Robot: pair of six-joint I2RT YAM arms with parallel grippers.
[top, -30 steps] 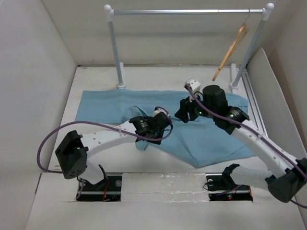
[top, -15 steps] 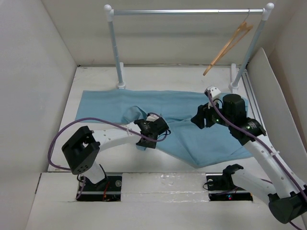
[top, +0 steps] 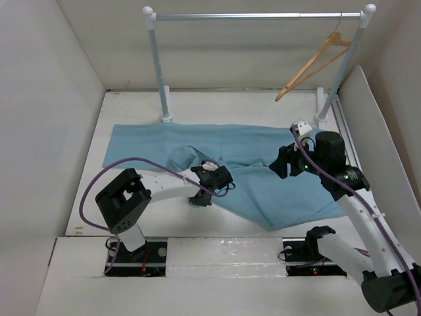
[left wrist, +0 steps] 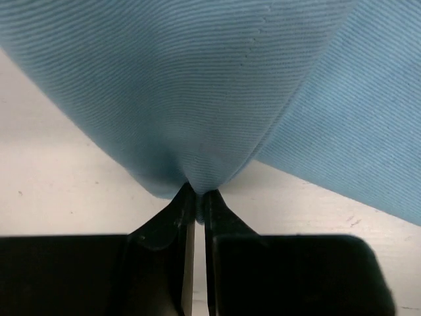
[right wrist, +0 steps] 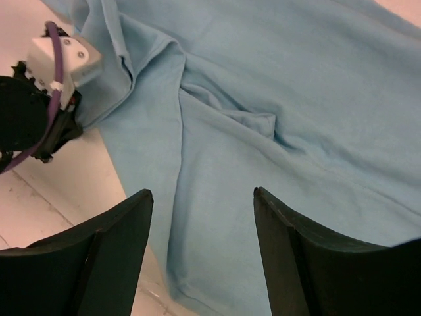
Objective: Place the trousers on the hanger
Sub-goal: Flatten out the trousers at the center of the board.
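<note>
The light blue trousers (top: 263, 158) lie spread across the table, bunched near the middle. My left gripper (top: 199, 199) is shut on a fold at the trousers' near edge; the left wrist view shows the cloth (left wrist: 197, 99) pinched between the jaws (left wrist: 196, 192). My right gripper (top: 281, 164) is open and empty above the right part of the trousers (right wrist: 276, 118). The wooden hanger (top: 312, 66) hangs by its hook from the right end of the rail, tilted, with nothing on it.
The white-and-silver clothes rail (top: 256, 16) stands at the back, its posts at left (top: 160, 72) and right (top: 342, 72). White walls enclose the table on three sides. The left arm's wrist (right wrist: 39, 92) shows in the right wrist view.
The right gripper has drawn back right from the trousers' middle. The left arm has moved down to the trousers and closed its gripper on a fold. The hanger has swung round on the rail.
</note>
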